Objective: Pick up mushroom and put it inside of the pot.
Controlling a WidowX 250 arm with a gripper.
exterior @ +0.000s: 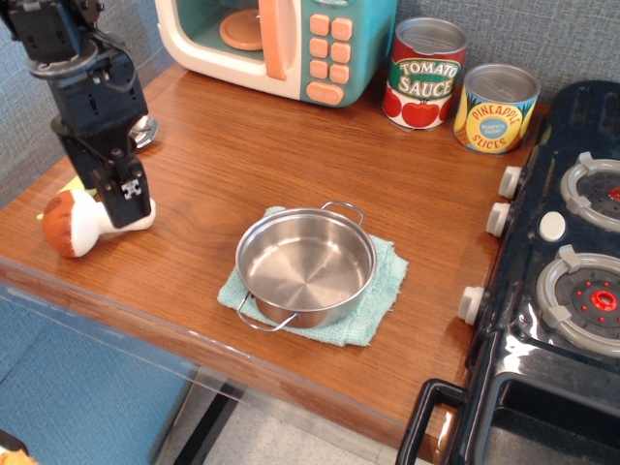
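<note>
The plush mushroom (70, 222) lies on its side at the table's left edge, brown-orange cap to the left, white stem to the right. My black gripper (114, 199) hangs right over the stem, its fingers pointing down at it; I cannot tell whether the jaws are open or shut. The shiny steel pot (306, 265) stands empty on a green cloth (378, 300) at the table's front middle, well to the right of the gripper.
A spoon (143, 129) with a yellow-green handle lies behind the mushroom, mostly hidden by the arm. A toy microwave (276, 44) and two tin cans (423, 73) stand at the back. A black toy stove (562, 252) fills the right side.
</note>
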